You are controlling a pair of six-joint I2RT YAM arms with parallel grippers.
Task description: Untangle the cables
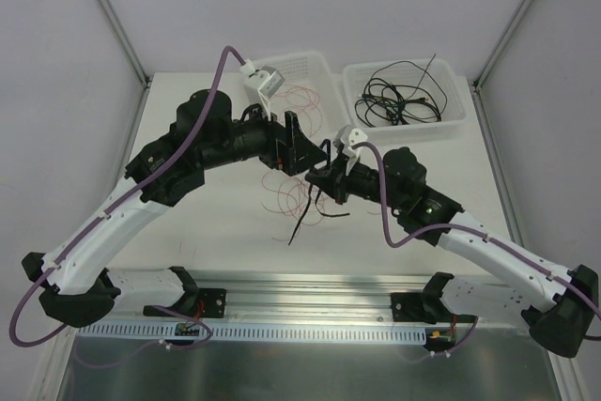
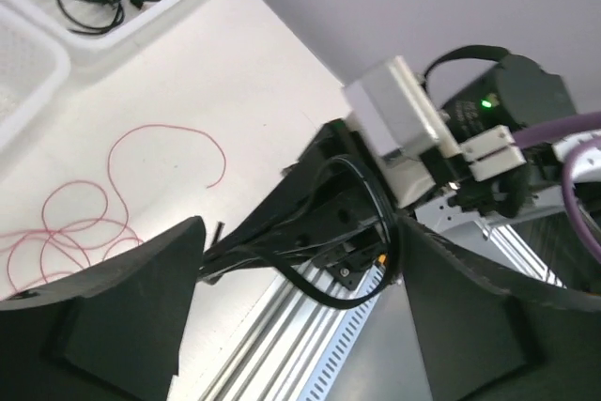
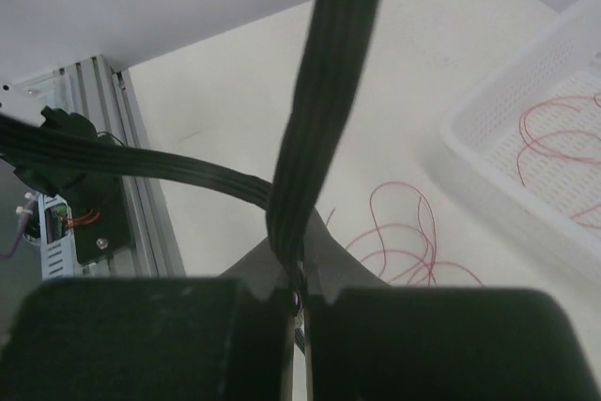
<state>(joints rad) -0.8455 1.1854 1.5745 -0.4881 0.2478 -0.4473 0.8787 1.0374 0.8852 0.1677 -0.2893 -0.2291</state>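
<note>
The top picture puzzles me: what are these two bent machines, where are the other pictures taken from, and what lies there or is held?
They are two robot arms, each ending in a two-finger gripper. The top picture looks down from above; the other two come from a camera on each wrist. Loose red wires lie on the table. One far tray holds black cables, the other tray more red wire. The right gripper is shut on a flat black cable; the left gripper is open, holding nothing.

One black cable (image 1: 302,221) under right gripper (image 1: 320,178)
</note>
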